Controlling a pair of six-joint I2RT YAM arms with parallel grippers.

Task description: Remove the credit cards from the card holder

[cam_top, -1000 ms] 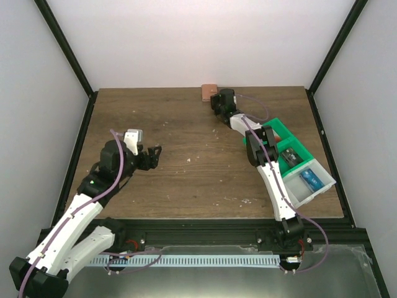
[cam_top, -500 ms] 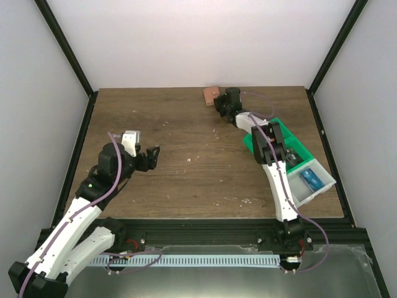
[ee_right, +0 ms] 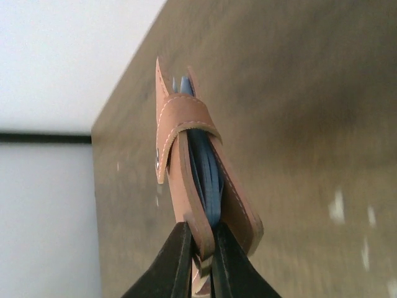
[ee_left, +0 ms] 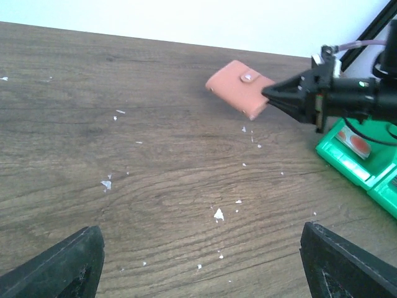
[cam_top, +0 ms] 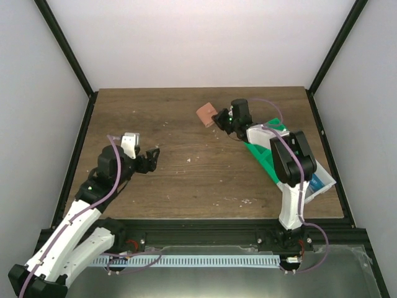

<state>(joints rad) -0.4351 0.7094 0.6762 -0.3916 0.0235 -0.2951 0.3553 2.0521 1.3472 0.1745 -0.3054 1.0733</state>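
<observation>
Tan card holder (cam_top: pixel 205 115), edge pinched by right jaws, above wooden table (cam_top: pixel 167 180)

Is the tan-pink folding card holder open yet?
No: the tan-pink folding card holder is folded shut, its strap wrapped over the edge, pinched in the right gripper.

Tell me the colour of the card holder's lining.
Light blue lining, clearest in the right wrist view.
</observation>
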